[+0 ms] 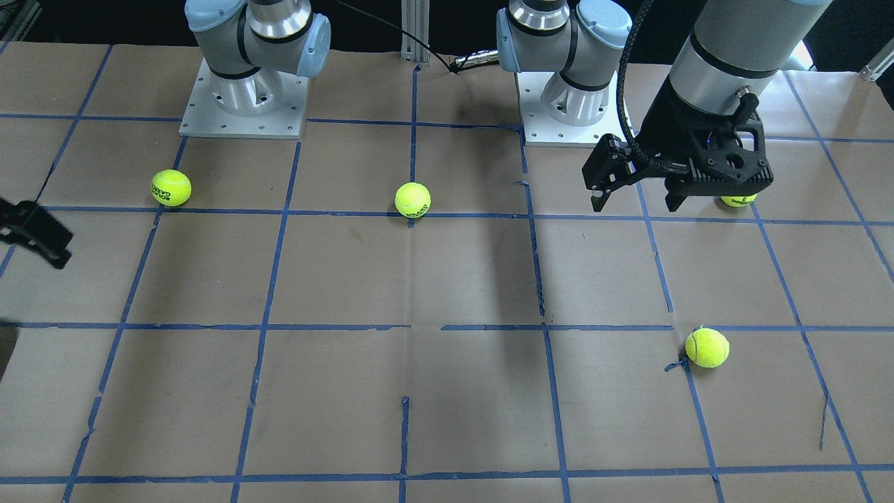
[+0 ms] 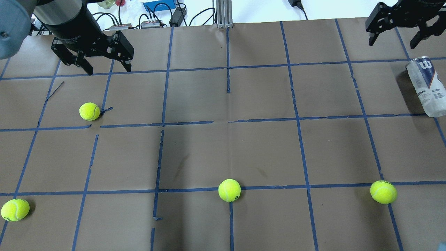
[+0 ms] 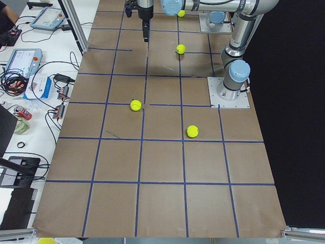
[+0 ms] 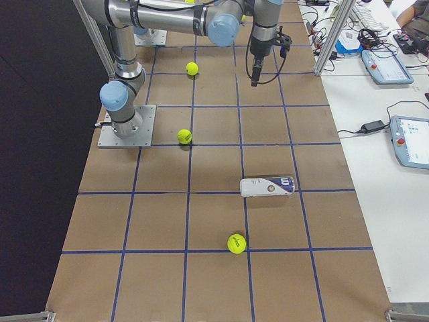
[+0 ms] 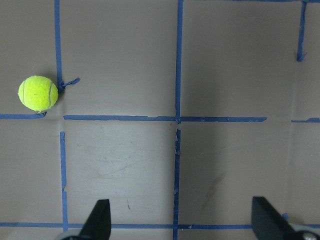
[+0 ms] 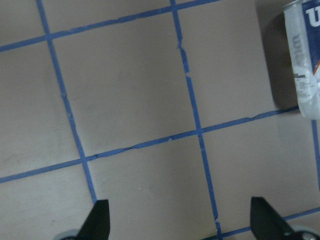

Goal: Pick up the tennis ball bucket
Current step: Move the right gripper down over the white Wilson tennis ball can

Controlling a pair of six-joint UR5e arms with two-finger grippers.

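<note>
The tennis ball bucket (image 2: pixel 427 87) is a clear tube with a navy-blue and white label. It lies on its side near the table's right edge in the overhead view. It also shows in the exterior right view (image 4: pixel 268 186) and at the top right of the right wrist view (image 6: pixel 302 55). It is out of view in the front-facing view. My right gripper (image 2: pixel 393 42) is open and empty, high above the table, beyond the tube's far end and apart from it. My left gripper (image 2: pixel 106 68) is open and empty, raised over the far left.
Several loose yellow-green tennis balls lie about: one near the left gripper (image 2: pixel 89 111), one at the near left (image 2: pixel 14 210), one at the near middle (image 2: pixel 229 190), one at the near right (image 2: pixel 383 191). Cables and devices (image 2: pixel 153 21) lie beyond the far edge.
</note>
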